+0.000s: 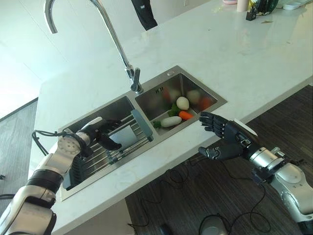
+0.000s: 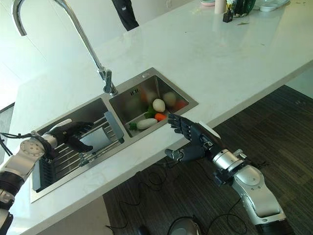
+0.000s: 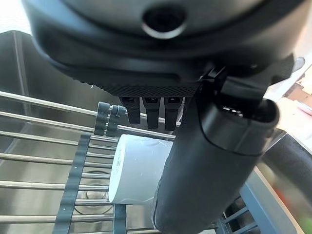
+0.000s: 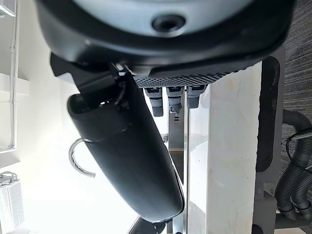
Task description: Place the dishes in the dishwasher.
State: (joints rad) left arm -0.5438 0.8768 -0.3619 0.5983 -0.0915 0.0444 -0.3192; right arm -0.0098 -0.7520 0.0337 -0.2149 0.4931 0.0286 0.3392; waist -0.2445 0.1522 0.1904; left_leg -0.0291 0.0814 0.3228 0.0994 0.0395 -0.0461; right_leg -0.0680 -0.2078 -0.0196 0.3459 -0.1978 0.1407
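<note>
A white cup (image 1: 128, 135) lies on its side on the metal drying rack (image 1: 96, 157) that spans the left basin of the sink. My left hand (image 1: 100, 129) reaches over the rack to the cup, fingers stretched above it and thumb (image 3: 209, 161) below its near side, not clamped on it. In the left wrist view the cup (image 3: 139, 168) rests on the rack bars (image 3: 44, 156) just past the fingers. My right hand (image 1: 230, 138) hovers open off the counter's front edge, over the dark floor, with fingers spread and nothing in it.
The right basin (image 1: 208, 95) holds vegetables: a pale round one (image 1: 182, 103), a carrot (image 1: 186, 115) and a white radish (image 1: 171, 121). A tall curved faucet (image 1: 117, 44) rises behind the sink. The white counter (image 1: 234, 54) stretches to the right, with small items at its far end.
</note>
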